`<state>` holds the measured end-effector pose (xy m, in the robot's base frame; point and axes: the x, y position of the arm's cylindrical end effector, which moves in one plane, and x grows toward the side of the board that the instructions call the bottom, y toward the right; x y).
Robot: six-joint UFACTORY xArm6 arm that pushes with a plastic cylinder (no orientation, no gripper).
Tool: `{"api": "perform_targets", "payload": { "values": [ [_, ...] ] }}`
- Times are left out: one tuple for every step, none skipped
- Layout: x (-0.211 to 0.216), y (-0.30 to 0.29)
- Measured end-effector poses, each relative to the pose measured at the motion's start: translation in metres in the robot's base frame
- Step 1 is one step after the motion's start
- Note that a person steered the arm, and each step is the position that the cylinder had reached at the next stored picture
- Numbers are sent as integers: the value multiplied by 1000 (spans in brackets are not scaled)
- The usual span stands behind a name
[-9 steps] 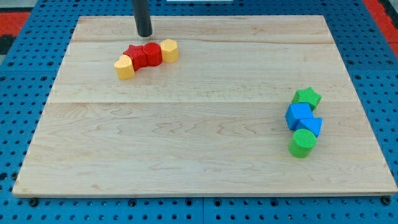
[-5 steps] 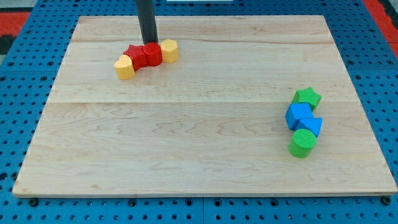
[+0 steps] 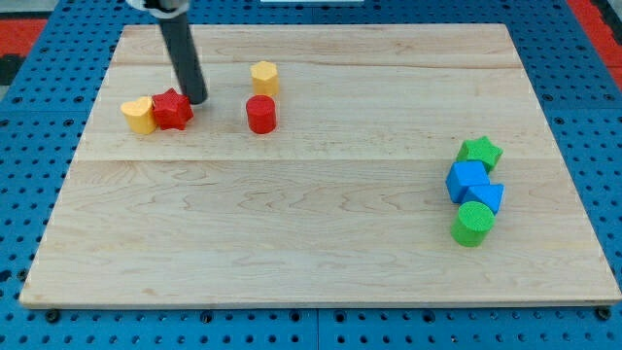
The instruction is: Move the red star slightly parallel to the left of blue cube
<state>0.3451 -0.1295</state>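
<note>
My tip (image 3: pixel 197 100) rests low (rod pointing straight down) on the board

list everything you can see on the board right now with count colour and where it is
red star: 1, red, upper left of the board, touching the yellow block on its left
yellow block: 1, yellow, rounded shape, leftmost of all the blocks
red cylinder: 1, red, upper middle-left, standing alone
yellow cylinder-like block: 1, yellow, just above the red cylinder, apart from it
green star: 1, green, top of the cluster at the view's right
blue cube: 1, blue, below the green star
blue block: 1, blue, lower right of the cube, shape unclear
green cylinder: 1, green, bottom of that cluster
wooden board: 1, light wood, on a blue pegboard
my tip: 1, dark rod, right against the red star's right side
</note>
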Motion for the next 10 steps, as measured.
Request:
{"api": "perform_targets", "payload": {
  "values": [
    [-12,10],
    [-38,-38],
    [55,-29],
    [77,30],
    [52,14],
    [14,-41],
    [-10,-142],
    [20,-167],
    [95,-87],
    [130,-7]
  ]
}}
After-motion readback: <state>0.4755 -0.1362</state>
